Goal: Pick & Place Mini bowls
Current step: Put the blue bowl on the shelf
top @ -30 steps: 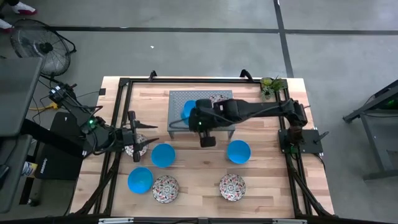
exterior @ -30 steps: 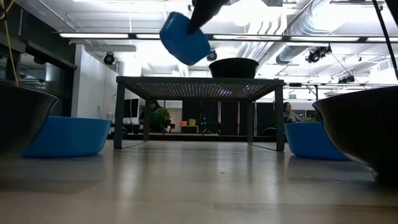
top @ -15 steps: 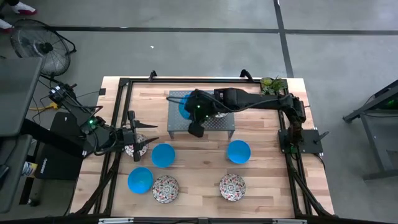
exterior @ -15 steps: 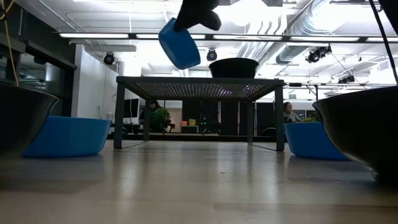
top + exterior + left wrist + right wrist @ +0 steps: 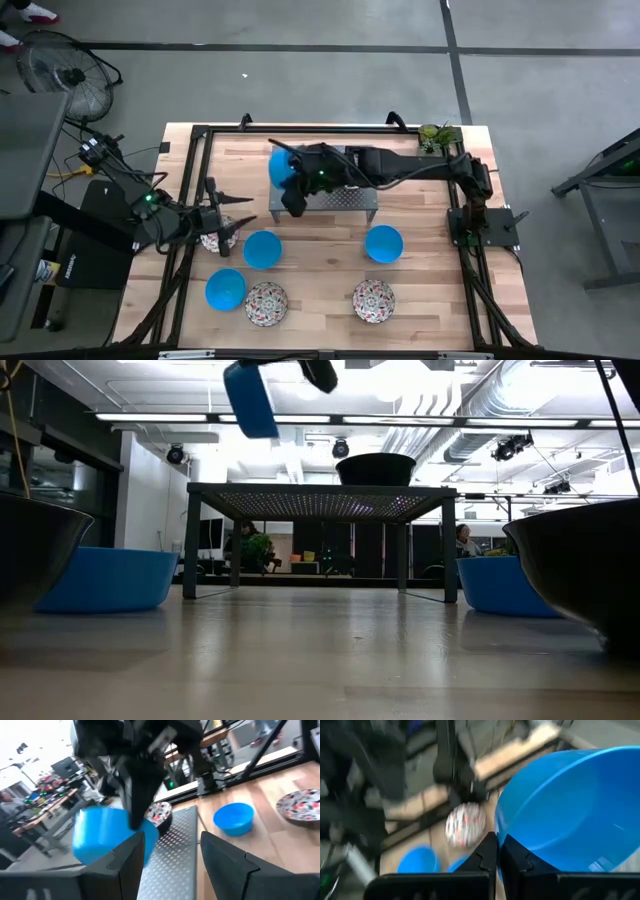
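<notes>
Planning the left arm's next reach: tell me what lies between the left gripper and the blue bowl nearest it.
Nothing: in the high view, only bare wood separates the open left gripper from the blue bowl beside it.

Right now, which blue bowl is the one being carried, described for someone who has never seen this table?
Find the grey perforated stand at the table's far middle. Above its left edge the right end effector is shut on the rim of a blue bowl, held tilted in the air. The other blue bowls all rest on the wood.
</notes>
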